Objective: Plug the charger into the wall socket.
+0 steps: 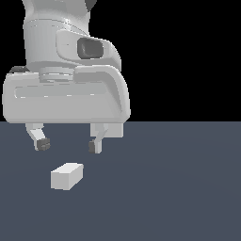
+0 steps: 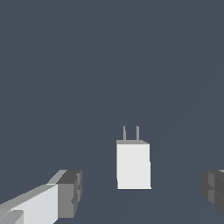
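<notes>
we are holding the tool (image 1: 68,146) open above the tabletop (image 1: 179,188), its fingers spread and gripping nothing. the charger (image 1: 67,176) is lying flat on the tabletop just below the tool, untouched, its two prongs (image 2: 131,133) visible in the wrist view.

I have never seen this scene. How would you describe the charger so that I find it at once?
Start at the big white robot arm over the dark blue-grey floor. Just below its open tool, lying on the floor and untouched, is the charger, a small plain off-white block. The wrist view shows two thin prongs at one end; no other loose thing is in view.
</notes>
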Robot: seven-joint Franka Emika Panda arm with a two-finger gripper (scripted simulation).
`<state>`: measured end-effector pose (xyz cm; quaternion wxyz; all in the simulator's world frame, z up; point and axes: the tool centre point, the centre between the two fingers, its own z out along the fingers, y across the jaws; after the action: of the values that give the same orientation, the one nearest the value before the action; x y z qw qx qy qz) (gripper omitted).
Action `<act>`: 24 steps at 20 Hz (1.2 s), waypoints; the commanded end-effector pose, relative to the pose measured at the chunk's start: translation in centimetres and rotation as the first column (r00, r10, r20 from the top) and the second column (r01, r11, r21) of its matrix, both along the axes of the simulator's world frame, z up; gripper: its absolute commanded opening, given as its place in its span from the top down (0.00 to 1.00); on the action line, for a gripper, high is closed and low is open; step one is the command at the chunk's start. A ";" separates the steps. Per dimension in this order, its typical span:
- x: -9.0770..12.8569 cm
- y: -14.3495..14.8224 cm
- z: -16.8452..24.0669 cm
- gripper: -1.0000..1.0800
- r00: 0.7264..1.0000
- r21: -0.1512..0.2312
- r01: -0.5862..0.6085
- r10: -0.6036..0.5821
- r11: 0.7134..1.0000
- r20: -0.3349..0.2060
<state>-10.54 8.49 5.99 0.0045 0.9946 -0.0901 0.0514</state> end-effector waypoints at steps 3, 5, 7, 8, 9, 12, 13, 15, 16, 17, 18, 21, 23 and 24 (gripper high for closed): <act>-0.1 0.0 -1.1 0.04 1.000 0.000 0.000 0.000 1.000 -0.001; -0.1 0.0 -1.9 0.04 1.000 0.000 0.000 0.000 1.000 -0.001; -0.1 0.0 -2.8 0.04 1.000 0.000 0.000 0.000 1.000 -0.001; -0.1 0.0 -3.3 0.04 1.000 0.000 0.000 0.000 1.000 -0.001; -0.1 0.0 -3.6 0.04 1.000 0.000 0.000 0.000 1.000 -0.001; -0.1 0.0 -4.4 0.04 1.000 0.000 0.000 0.000 1.000 -0.001; 0.0 0.0 -4.6 0.04 1.000 0.000 0.000 0.000 1.000 -0.001; 0.0 0.0 -4.8 0.04 1.000 0.000 0.000 0.000 1.000 -0.001; 0.0 0.0 -4.8 0.04 1.000 0.000 0.000 0.000 1.000 -0.001; 0.0 0.0 -4.8 1.00 1.000 0.000 0.000 0.000 1.000 -0.001; 0.0 0.0 -4.8 1.00 1.000 0.000 0.000 0.000 1.000 -0.001; 0.0 0.0 -4.8 1.00 1.000 0.000 0.000 0.000 1.000 -0.001; 0.0 0.0 -4.8 1.00 1.000 0.000 0.000 0.000 1.000 -0.001; 0.0 0.0 -4.8 1.00 1.000 0.000 0.000 0.000 1.000 -0.001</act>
<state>-10.60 8.48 1.21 0.0046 0.9946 -0.0900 0.0510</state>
